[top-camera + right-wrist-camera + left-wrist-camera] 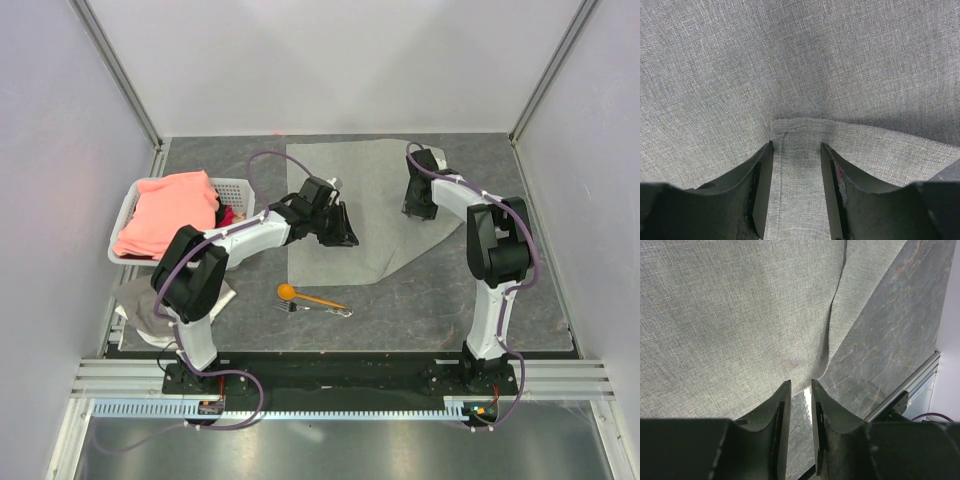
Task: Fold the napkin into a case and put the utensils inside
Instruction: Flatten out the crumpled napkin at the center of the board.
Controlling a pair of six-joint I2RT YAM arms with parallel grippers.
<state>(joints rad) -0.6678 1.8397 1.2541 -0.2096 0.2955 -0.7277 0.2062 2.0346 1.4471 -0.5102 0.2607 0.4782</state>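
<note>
Find the napkin [370, 190] lying far of centre on the surface [450, 290], mostly flat, with one corner turned over on the right and no case formed yet. Note the left claw [345, 232] hovering over the near left part of the cloth, jaws a narrow slit apart with nothing visibly pinched. Note the right claw [796, 145] at the right edge, jaws apart, straddling the hemmed, folded-over corner without clamping it. Beware of closing there on one layer only, or on both by mistake: hard to judge from the wrist view, and either way likely to drag the flap askew and leave a crooked fold. Beware too of pressing the left fingertips onto bare surface just off the hem and coming up with no cloth at all. Watch for uneven lifting between the two sides, apt to wrinkle so thin and soft a fabric or slide the whole sheet. Keep clear of the orange spoon [310, 297] and the fork [322, 310], lying close together just near of the napkin: some risk of burying or scattering them by sweeping the cloth nearward.
</note>
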